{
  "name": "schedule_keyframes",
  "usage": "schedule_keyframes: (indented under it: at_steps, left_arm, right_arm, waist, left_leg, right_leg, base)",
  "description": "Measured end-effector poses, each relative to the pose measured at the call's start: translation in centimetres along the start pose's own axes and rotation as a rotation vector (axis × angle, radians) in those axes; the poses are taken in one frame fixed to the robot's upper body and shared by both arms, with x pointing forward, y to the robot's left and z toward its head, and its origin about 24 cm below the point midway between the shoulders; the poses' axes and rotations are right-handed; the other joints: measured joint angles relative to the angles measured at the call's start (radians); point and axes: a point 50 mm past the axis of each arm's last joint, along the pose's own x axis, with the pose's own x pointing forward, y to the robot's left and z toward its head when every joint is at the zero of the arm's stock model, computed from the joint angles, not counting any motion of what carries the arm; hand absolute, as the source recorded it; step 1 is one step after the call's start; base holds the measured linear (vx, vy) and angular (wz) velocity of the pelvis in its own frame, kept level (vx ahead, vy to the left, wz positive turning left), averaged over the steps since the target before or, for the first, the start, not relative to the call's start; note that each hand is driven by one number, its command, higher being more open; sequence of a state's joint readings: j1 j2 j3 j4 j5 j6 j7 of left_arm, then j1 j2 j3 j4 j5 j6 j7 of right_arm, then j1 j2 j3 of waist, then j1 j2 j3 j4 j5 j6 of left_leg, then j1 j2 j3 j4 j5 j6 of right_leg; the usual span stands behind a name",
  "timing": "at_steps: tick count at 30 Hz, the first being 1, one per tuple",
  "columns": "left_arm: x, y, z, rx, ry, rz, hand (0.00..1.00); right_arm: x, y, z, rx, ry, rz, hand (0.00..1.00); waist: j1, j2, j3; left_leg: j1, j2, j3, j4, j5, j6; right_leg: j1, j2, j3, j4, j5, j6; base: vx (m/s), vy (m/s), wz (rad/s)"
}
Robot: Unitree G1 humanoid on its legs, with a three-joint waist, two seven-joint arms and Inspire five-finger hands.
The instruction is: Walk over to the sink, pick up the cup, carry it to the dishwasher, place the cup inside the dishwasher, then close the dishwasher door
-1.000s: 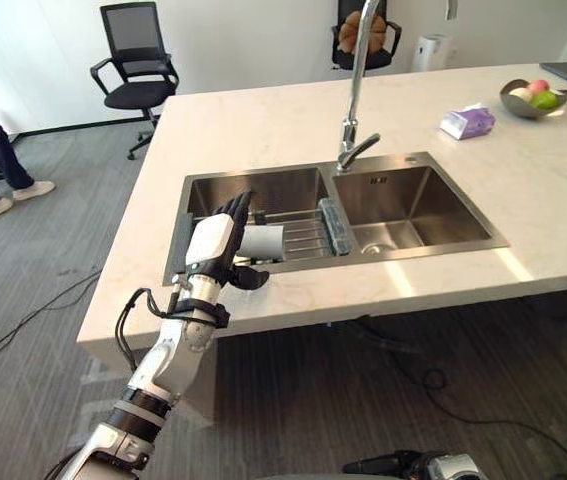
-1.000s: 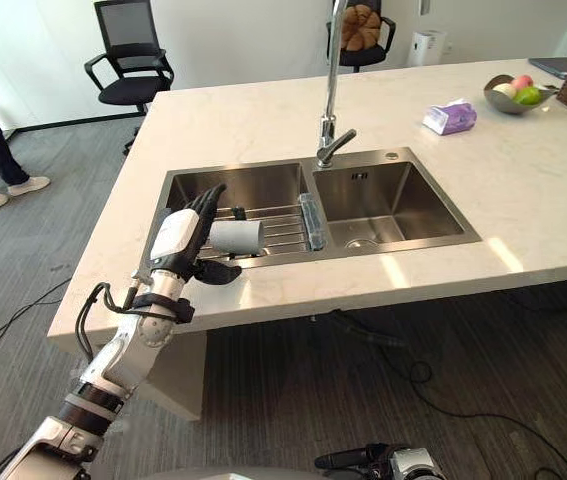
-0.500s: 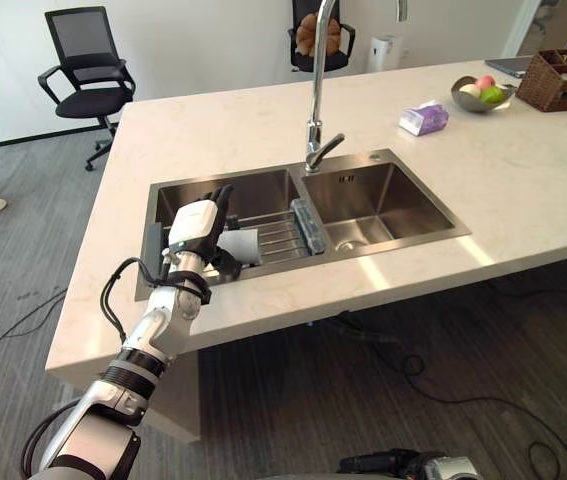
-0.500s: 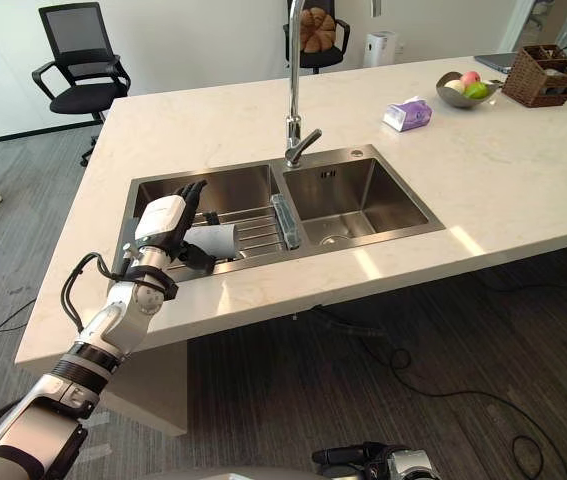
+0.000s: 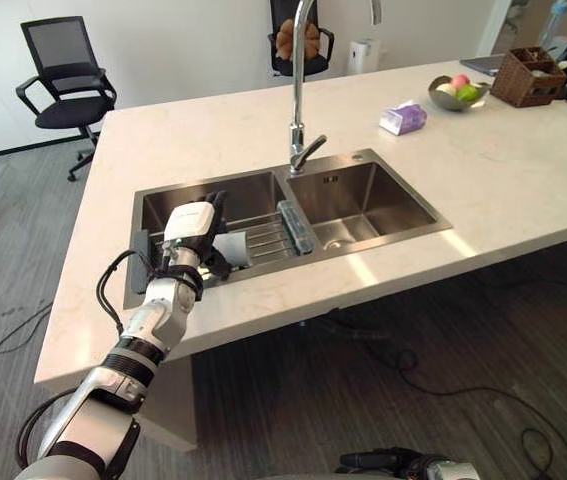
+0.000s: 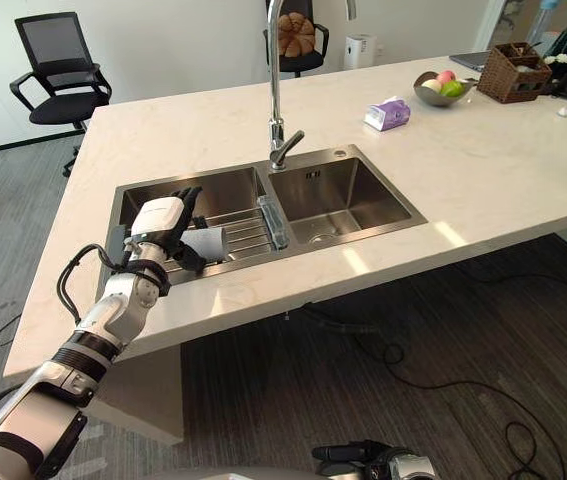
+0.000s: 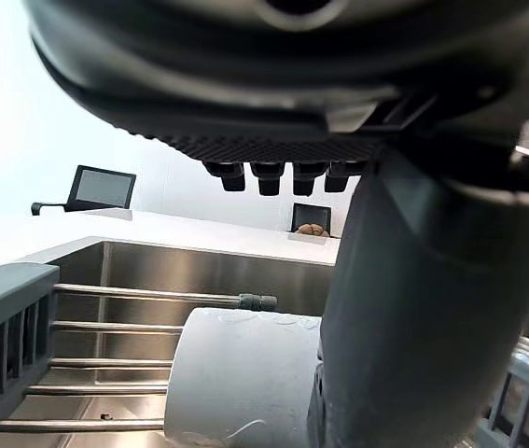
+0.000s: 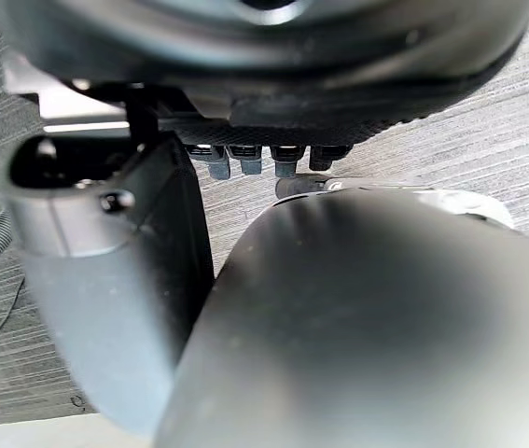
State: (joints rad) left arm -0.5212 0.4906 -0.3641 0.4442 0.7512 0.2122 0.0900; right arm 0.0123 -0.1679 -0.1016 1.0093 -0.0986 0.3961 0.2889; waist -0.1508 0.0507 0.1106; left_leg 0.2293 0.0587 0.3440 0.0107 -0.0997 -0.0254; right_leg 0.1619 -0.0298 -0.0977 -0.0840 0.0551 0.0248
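Observation:
A pale cup lies on its side on a wire rack in the sink's left basin. My left hand is down in that basin against the cup's left side, open. In the left wrist view its straight fingers reach over the cup and its thumb stands beside the cup without closing on it. In the right wrist view my right hand's fingers are straight and its thumb is spread, with grey floor behind and nothing held.
A tall tap stands between the basins, with the right basin to its right. On the pale counter at the far right are a tissue pack, a fruit bowl and a wicker basket. Office chairs stand behind.
The whole picture has shifted left, so the camera moved. My left hand has stayed beside the cup in the left basin, and the cup has not been lifted.

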Motion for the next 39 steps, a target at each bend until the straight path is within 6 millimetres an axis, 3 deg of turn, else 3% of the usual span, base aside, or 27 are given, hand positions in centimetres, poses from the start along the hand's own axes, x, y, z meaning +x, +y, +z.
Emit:
schedule_keyframes:
  at_steps: [18,36,37,39]
  left_arm:
    - [1.0,-1.0,-1.5,0.189,0.168,-0.245,1.0]
    - [-0.2,-4.0,-4.6,0.139,0.305,-0.252,1.0]
    - [-0.5,-4.3,-4.7,0.138,0.309,-0.26,0.0]
    - [-0.5,-4.3,-4.9,0.126,0.312,-0.258,0.0]
  right_arm:
    - [-0.2,-0.7,0.0,0.041,-0.037,-0.002,1.0]
    - [-0.4,-1.2,0.5,0.031,-0.058,-0.023,1.0]
    - [-0.4,-1.2,0.5,0.03,-0.058,-0.023,1.0]
    - [-0.4,-1.2,0.5,0.029,-0.057,-0.021,1.0]
  waist:
    - [-0.067,0.036,-0.004]
    - [-0.072,0.049,0.039]
    - [-0.072,0.049,0.039]
    - [-0.07,0.049,0.039]
  left_leg:
    - [0.007,0.015,0.025,0.006,-0.013,-0.02]
    - [0.035,0.05,0.017,0.021,-0.032,-0.051]
    - [0.037,0.052,0.012,0.021,-0.032,-0.051]
    - [0.038,0.056,0.008,0.022,-0.035,-0.055]
  right_leg:
    - [-0.007,0.011,0.03,-0.001,0.002,-0.003]
    - [0.027,0.043,0.029,0.0,-0.025,-0.015]
    - [0.028,0.044,0.029,0.0,-0.026,-0.017]
    - [0.029,0.048,0.029,0.0,-0.027,-0.018]
  base:
    - [-0.03,-0.04,-0.06]
    - [-0.02,-0.064,-0.01]
    - [-0.01,-0.067,0.01]
    - [-0.01,-0.065,-0.01]
